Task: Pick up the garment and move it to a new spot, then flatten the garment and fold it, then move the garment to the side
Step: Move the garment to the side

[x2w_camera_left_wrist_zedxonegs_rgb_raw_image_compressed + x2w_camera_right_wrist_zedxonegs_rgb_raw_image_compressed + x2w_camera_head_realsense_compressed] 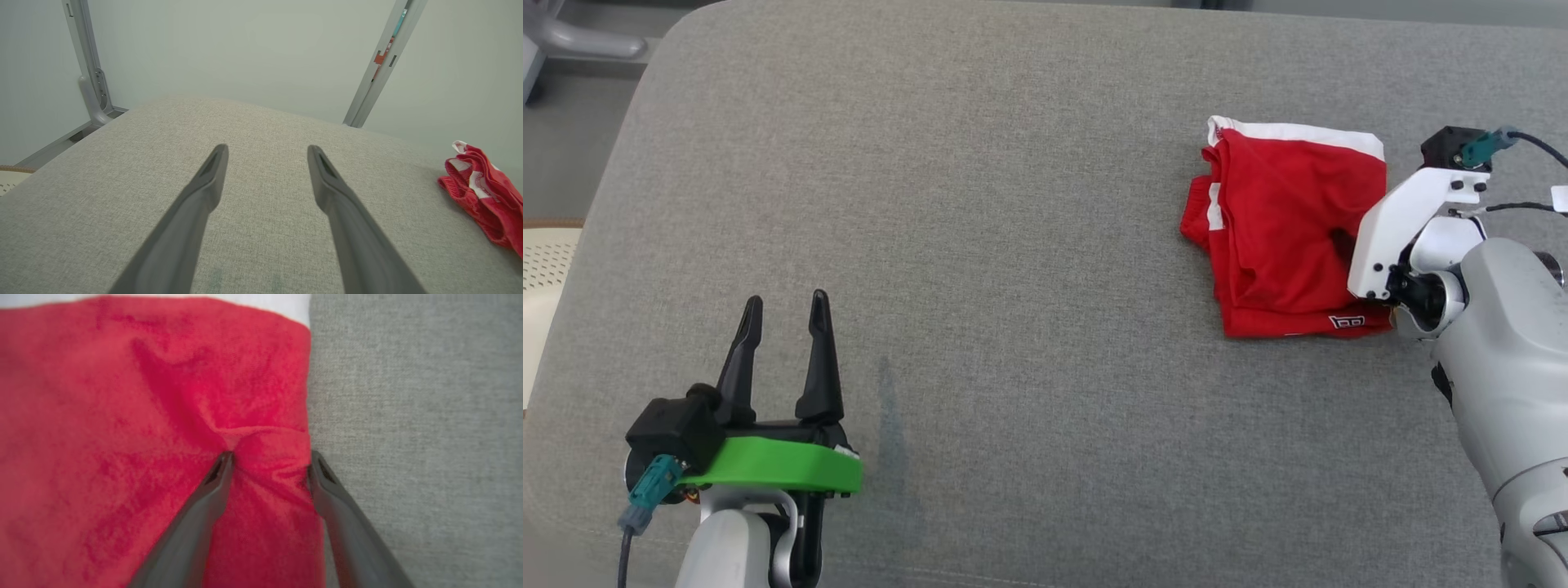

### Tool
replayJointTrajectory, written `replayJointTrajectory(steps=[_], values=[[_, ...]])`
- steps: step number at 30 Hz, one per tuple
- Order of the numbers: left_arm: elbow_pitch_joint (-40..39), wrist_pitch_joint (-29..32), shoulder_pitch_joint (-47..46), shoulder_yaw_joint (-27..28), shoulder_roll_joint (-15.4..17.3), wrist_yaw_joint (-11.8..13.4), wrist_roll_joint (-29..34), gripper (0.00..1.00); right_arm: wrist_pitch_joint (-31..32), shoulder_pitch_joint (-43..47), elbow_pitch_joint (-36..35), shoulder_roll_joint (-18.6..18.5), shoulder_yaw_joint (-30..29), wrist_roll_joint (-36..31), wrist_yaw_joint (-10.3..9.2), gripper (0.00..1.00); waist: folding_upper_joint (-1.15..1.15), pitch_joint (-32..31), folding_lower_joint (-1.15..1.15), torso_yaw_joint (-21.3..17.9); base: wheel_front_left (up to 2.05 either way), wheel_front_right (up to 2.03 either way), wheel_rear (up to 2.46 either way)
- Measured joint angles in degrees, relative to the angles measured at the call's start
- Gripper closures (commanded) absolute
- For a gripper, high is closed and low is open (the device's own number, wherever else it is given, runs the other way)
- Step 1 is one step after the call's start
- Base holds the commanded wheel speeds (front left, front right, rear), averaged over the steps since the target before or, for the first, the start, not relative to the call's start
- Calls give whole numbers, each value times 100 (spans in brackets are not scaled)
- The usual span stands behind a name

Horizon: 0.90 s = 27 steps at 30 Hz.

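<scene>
The garment (1290,229) is red with white trim and lies folded into a rough square at the right of the grey cushioned surface (1013,245). My right gripper (269,465) points down onto the garment's right edge. Its jaws stand apart, straddling a bunched ridge of red cloth (265,445), one finger on the fabric and the other at the hem. In the head view the white wrist mount (1388,220) covers those fingers. My left gripper (786,300) rests open and empty at the lower left, far from the garment (482,192).
The padded surface curves off at its left edge, with a pale perforated object (543,269) beyond it. Grey metal frame posts (92,81) (384,61) stand against the wall behind the surface. A faint shadow marks the cloth near my left gripper.
</scene>
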Motion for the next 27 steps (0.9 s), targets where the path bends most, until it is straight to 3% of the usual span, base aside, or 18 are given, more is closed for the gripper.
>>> replayJointTrajectory(steps=[1, 5, 10, 15, 19, 27], values=[[0, 0, -1, 5, -2, 0, 0, 0, 7, -12, -21, -24, 114, -14, 0, 100, 0, 5, 0, -10, 0, 0, 0], [-19, 0, -2, 38, -9, 0, 33, 0, 113, -49, -281, -211, 767, -45, 10, 100, 0, -23, 0, -109, 0, 0, 0], [-87, 0, 74, 123, -9, 0, 58, 0, 448, -171, -1091, -886, 1755, 208, 8, 100, 0, -138, 0, -387, 0, 0, 0], [-182, 0, 171, 125, 26, 0, 177, 0, 924, -269, -2012, -1451, 2286, 878, 8, 100, 0, -235, 0, -783, 0, 0, 0], [-288, 0, 166, 176, 103, 0, 202, 0, 1145, -319, -2466, -1937, 2338, 1171, 8, 100, 0, -258, 0, -1144, 0, 0, 0], [-345, 0, 106, 94, 186, 0, 221, 0, 964, -223, -2697, -2393, 2058, 1162, 8, 100, 0, -185, 0, -1770, 0, 0, 0]])
